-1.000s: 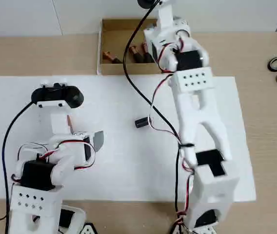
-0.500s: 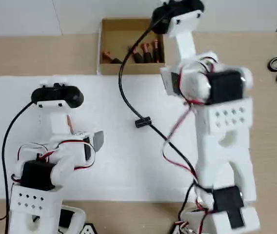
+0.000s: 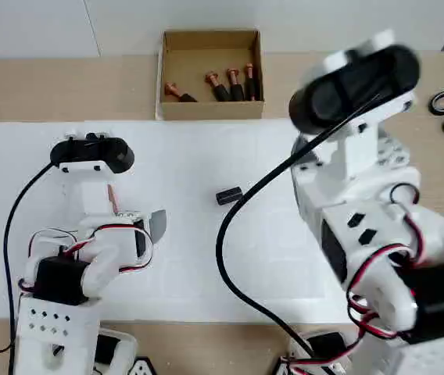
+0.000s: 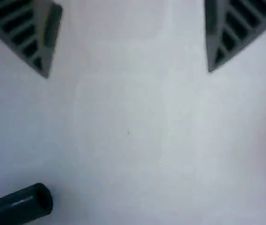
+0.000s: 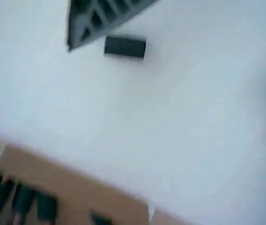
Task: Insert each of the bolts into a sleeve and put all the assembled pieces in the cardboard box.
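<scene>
Pulled back from the cardboard box [image 3: 162,70] at upper centre, where four assembled pieces [image 3: 226,84] lie, the right arm [image 3: 363,195] now sits lower right, grip unreadable, while one sleeve [image 3: 229,195] at mid-frame and one bolt [image 3: 112,198] beside the wide-apart left gripper [image 4: 127,68] remain unjoined.

The right arm [image 3: 347,223] has swung back from over the cardboard box [image 3: 210,110] toward its own base, rising nearer the high camera. The assembled pieces [image 3: 220,91] inside the box are now uncovered.
</scene>
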